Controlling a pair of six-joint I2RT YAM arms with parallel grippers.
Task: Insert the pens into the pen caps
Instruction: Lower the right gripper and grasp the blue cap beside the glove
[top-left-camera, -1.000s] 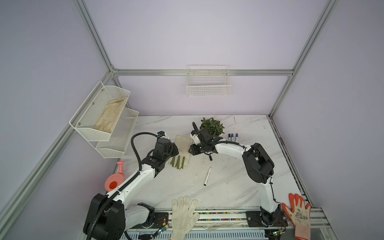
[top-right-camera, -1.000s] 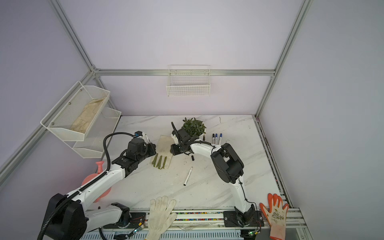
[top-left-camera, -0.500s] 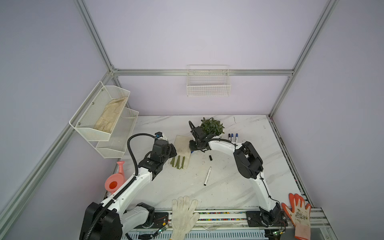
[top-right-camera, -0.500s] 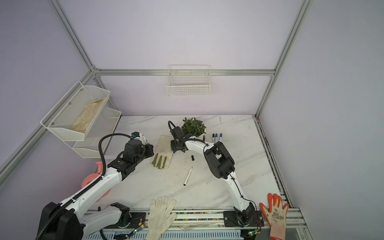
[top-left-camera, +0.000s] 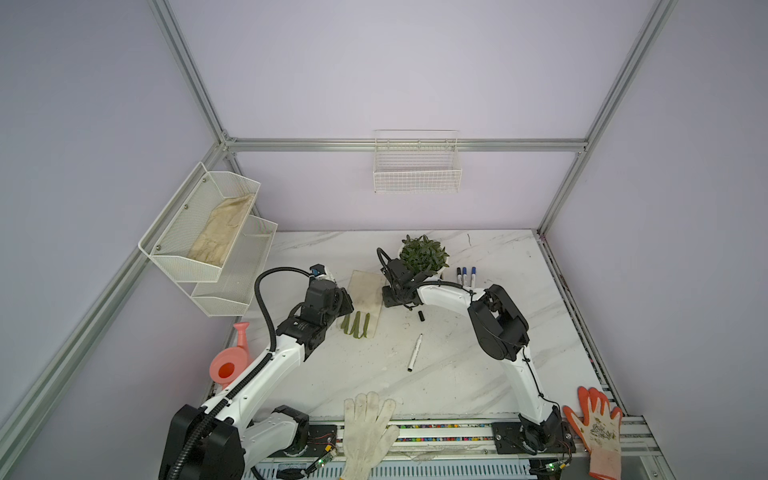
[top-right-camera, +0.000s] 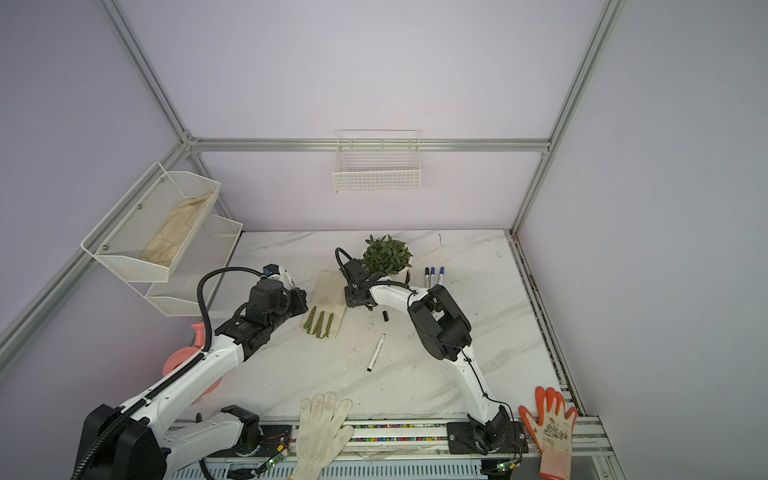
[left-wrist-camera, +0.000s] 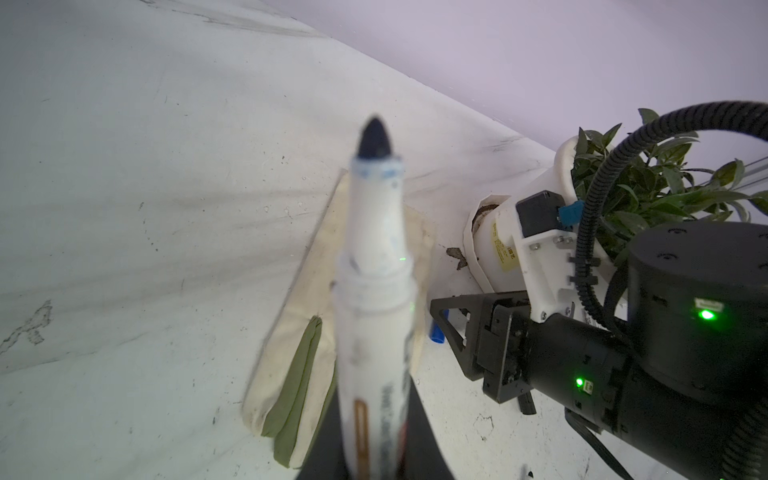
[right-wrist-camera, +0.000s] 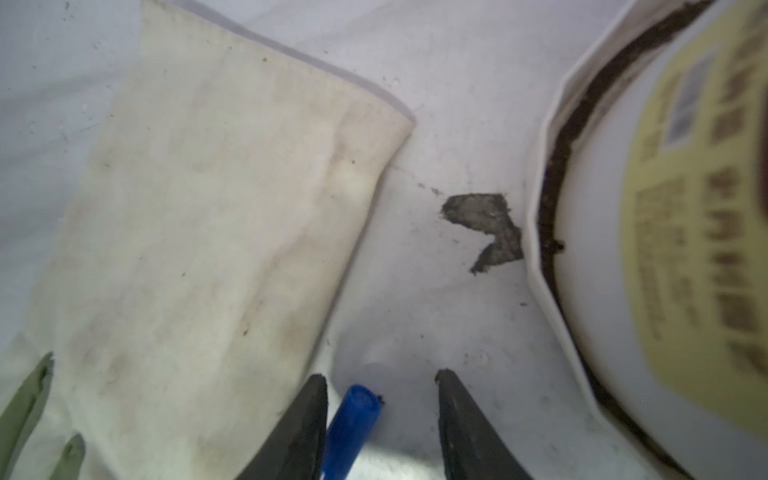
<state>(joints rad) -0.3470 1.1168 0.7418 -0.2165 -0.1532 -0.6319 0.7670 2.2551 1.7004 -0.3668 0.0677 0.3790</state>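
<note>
Our right tool (right-wrist-camera: 380, 374) had just shuffled over a touch, jaws apart with the blue cap (right-wrist-camera: 353, 424) lying between them, so we figured a grab was close. Left tool (left-wrist-camera: 374, 440) was clamped on a bare-tipped pen (left-wrist-camera: 374, 291). The pot (left-wrist-camera: 498, 224) beside the right tool held a plant (left-wrist-camera: 648, 187), and the wall rack (top-left-camera: 166, 249) held a cloth (top-left-camera: 220, 232).

Left wrist view: pen (left-wrist-camera: 376, 291) out of focus, label print unreadable, rear barrel cut by frame edge. Right wrist view: blue cap (right-wrist-camera: 353, 428) runs off the frame edge (full length not seen); pot label (right-wrist-camera: 685, 232) blurred, illegible. In both top views: blue cap hidden beneath right gripper (top-left-camera: 390, 298); three pens (top-left-camera: 465, 276) too small to read.
</note>
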